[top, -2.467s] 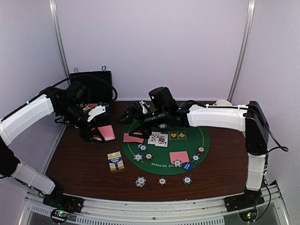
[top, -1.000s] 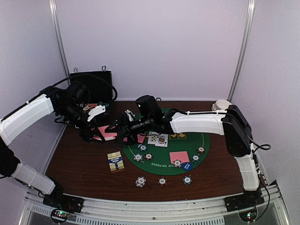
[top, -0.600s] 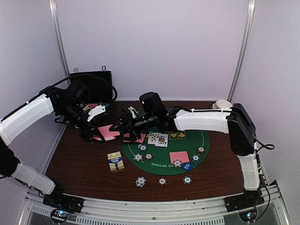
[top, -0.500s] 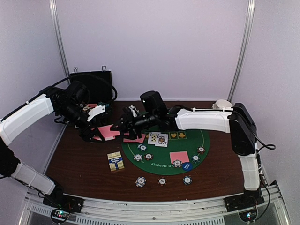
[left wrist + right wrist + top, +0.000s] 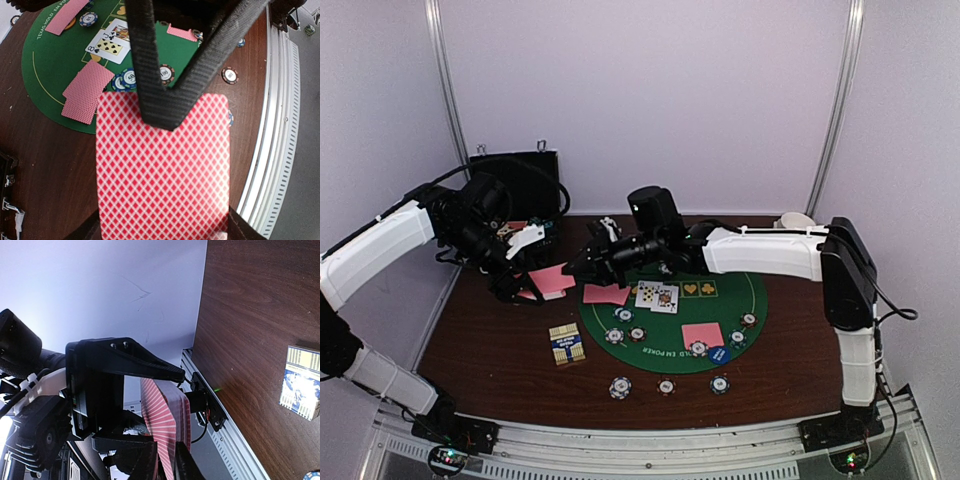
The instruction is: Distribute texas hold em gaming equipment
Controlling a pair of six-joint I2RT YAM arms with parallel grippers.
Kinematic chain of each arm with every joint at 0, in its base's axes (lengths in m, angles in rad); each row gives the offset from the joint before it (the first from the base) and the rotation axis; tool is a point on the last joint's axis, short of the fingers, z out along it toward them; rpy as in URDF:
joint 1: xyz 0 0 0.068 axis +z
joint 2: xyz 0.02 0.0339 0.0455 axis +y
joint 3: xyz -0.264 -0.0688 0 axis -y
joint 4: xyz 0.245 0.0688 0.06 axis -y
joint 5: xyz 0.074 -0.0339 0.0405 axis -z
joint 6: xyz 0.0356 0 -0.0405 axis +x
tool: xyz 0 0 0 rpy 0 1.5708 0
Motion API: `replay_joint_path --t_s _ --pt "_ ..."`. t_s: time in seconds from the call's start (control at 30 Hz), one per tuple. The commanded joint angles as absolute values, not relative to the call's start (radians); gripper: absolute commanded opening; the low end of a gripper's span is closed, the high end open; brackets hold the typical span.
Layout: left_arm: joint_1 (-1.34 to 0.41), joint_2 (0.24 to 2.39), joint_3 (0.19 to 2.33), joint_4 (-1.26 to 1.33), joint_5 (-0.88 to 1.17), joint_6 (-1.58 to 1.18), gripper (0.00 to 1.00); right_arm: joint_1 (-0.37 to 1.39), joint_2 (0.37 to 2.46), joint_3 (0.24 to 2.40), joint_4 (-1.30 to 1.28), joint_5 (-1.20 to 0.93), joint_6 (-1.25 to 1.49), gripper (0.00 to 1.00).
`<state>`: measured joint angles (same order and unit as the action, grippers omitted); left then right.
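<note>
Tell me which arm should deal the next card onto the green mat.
Right. The right gripper pinches the edge of the pink-backed cards that the left gripper holds, so it can likely carry one to the green mat.

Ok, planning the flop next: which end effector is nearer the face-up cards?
Right. The right end effector hovers left of the face-up cards; the left end effector, holding pink cards, is farther left.

Pale lilac walls (image 5: pixel 650 100), metal corner posts (image 5: pixel 445 90), dark wooden table (image 5: pixel 500 350)
</note>
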<state>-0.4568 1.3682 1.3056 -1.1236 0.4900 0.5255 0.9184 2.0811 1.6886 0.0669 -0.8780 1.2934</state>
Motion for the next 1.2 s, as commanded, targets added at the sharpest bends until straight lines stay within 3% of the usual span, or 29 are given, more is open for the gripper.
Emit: replay_joint_path --t_s 0.0,0.23,0.4,0.67,0.93,1.17 --pt "-0.448 1.359 1.337 -1.103 0.508 0.526 0.00 0.914 2.032 1.677 0.114 -0.899 1.318 0.12" --pt "-0.448 1.359 1.336 -1.103 0.504 0.526 0.00 0.911 2.022 1.669 0.114 -0.919 1.316 0.00" --pt "-0.448 1.360 1.336 -1.104 0.501 0.526 0.00 0.879 1.990 1.696 0.015 -0.920 1.244 0.00" --pt "-0.448 1.354 1.332 -1.103 0.494 0.525 0.00 0.762 1.932 1.857 -0.512 -0.844 0.874 0.00" --pt "-0.448 1.360 1.332 -1.103 0.495 0.526 0.00 0.728 2.014 2.177 -1.162 -0.206 0.301 0.00" --pt "-0.448 1.358 1.333 -1.103 0.489 0.524 0.00 0.854 2.034 2.066 -1.079 0.444 -0.074 0.00"
